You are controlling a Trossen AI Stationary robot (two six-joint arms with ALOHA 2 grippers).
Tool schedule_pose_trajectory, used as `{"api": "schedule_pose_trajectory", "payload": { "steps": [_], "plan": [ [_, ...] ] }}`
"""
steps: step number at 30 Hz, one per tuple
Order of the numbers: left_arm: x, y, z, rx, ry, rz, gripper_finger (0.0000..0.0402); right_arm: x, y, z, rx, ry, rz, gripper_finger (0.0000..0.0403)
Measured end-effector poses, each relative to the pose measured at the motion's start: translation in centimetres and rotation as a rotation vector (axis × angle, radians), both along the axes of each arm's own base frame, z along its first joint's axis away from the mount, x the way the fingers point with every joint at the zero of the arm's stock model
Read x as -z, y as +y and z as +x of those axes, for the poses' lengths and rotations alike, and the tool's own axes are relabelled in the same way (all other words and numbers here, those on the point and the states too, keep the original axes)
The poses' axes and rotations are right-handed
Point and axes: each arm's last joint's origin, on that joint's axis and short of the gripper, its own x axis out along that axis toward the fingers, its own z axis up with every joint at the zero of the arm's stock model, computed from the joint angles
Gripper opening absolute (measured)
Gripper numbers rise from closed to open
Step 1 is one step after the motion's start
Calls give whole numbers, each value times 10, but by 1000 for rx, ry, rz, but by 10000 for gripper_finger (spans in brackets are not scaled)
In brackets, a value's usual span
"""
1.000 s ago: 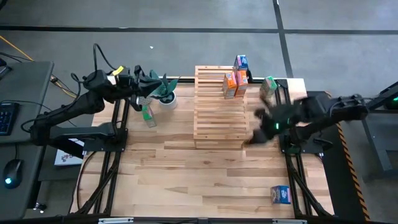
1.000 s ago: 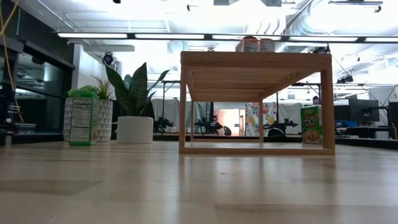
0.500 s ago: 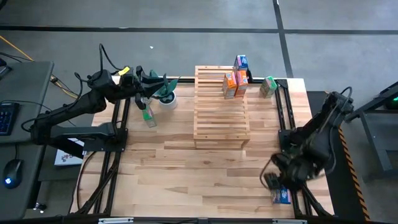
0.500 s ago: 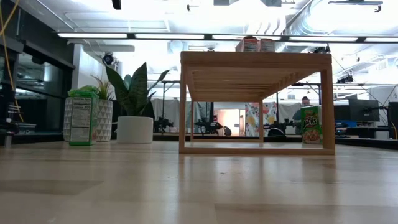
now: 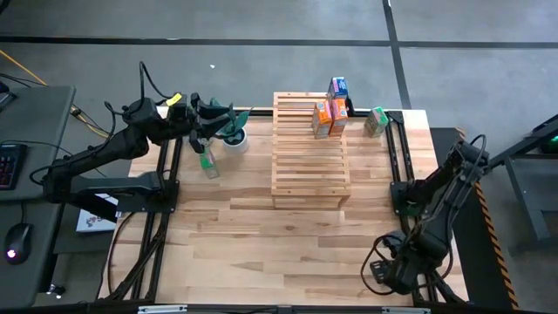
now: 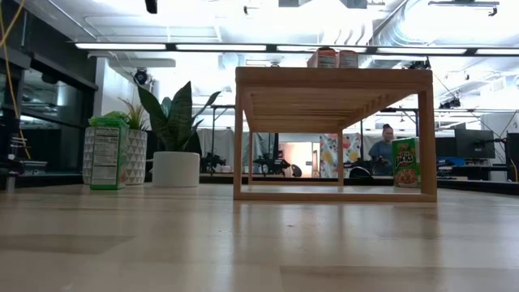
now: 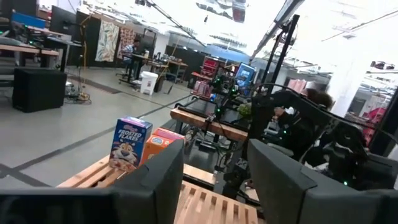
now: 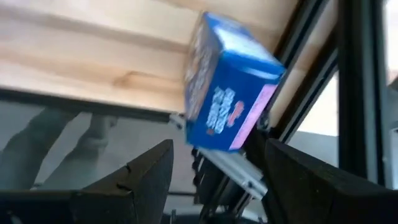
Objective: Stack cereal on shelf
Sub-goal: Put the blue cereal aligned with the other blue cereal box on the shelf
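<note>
The shelf (image 5: 309, 144) stands at the table's far middle. A blue cereal box (image 5: 337, 87) and two orange ones (image 5: 324, 118) stand on its top at the far right. One green box (image 5: 207, 161) stands on the table left of the shelf, another (image 5: 376, 120) to its right. My right gripper (image 8: 217, 155) hangs open over the near right corner. A further blue box (image 8: 230, 115) lies just ahead of its fingers, untouched and hidden under the arm in the high view. My left gripper (image 7: 214, 162) is open and holds nothing, up by the plants, above the left green box.
Two potted plants (image 5: 231, 131) stand at the far left beside the left green box. Dark frame rails (image 5: 410, 218) run along both table sides, and one lies right beside the blue box at the corner. A person (image 6: 381, 150) sits in the room behind the table.
My right gripper has swung from beside the shelf's right near corner toward the table's near edge and stopped over the blue box at the near right corner. The boxes have stayed in place.
</note>
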Motion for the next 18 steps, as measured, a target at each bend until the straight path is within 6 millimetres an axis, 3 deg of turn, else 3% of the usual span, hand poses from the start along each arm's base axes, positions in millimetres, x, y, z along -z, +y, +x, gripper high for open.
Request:
{"api": "schedule_pose_trajectory", "payload": {
  "steps": [7, 18],
  "plan": [
    [0, 1, 0, -30, -2, -5, 181, 5, -3, -9, 12, 67, -104, 248],
    [0, 1, 0, -27, -8, -29, 182, 21, 1, -6, 48, 17, -84, 248]
  ]
}}
